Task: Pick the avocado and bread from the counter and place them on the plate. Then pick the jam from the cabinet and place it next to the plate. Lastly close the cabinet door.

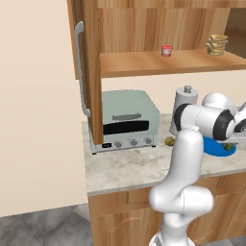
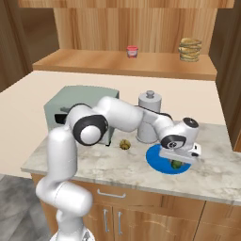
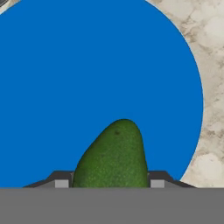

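Note:
The dark green avocado (image 3: 114, 155) sits between my gripper's (image 3: 109, 184) fingertips, which press against both its sides. It hangs low over the bright blue plate (image 3: 87, 65), near the plate's front right part (image 2: 156, 160). From the right base the gripper (image 2: 178, 163) is shut on the avocado (image 2: 177, 164). The tan bread (image 2: 124, 144) lies on the marbled counter (image 2: 117, 164) left of the plate, apart from it. The red jam (image 2: 132, 51) stands on the shelf of the open cabinet (image 1: 158, 62).
A steel canister (image 2: 149, 117) stands just behind the plate, and a pale green toaster oven (image 1: 127, 120) is to its left. The cabinet door (image 1: 89, 72) hangs open above the oven's left end. A stack of tan discs (image 2: 190, 49) sits on the shelf's right.

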Controlling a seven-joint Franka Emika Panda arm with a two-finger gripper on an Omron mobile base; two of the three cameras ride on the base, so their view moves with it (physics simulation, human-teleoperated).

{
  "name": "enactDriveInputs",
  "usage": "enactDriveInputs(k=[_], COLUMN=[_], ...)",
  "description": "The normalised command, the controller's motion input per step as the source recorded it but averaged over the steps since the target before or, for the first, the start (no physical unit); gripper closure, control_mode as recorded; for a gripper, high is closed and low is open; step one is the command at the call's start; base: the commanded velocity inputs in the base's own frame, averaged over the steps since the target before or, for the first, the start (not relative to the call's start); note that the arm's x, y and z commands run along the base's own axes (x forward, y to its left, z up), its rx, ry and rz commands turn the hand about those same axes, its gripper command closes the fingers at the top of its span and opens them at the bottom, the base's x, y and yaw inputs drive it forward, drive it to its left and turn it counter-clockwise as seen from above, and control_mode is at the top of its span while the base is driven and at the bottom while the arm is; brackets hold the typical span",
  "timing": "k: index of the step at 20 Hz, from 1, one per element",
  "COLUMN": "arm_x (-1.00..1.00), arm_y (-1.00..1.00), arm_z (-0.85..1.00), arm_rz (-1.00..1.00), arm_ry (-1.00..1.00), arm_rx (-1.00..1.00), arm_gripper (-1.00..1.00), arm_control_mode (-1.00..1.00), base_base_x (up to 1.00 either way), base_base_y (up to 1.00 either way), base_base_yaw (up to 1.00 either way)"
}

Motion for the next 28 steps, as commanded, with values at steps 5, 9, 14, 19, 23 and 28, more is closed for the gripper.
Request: enactDriveInputs(k=[5,9,14,19,23,28], arm_x=[0.0,0.0,0.0,0.0,0.02,0.0], arm_y=[0.03,0.18,0.21,0.11,0.0,0.0], arm_z=[-0.1,-0.07,-0.07,-0.1,-0.06,0.0], arm_rz=[0.0,0.0,0.0,0.0,0.0,0.0], arm_ry=[-0.02,-0.06,-0.09,-0.04,0.0,0.0], arm_rx=[0.02,0.0,0.0,-0.02,-0.02,0.0], arm_gripper=[1.0,1.0,1.0,1.0,1.0,-1.0], arm_control_mode=[-1.0,-1.0,-1.0,-1.0,-1.0,-1.0], base_base_x=[0.0,0.0,0.0,0.0,0.0,0.0], base_base_y=[0.0,0.0,0.0,0.0,0.0,0.0], base_base_yaw=[0.0,0.0,0.0,0.0,0.0,0.0])
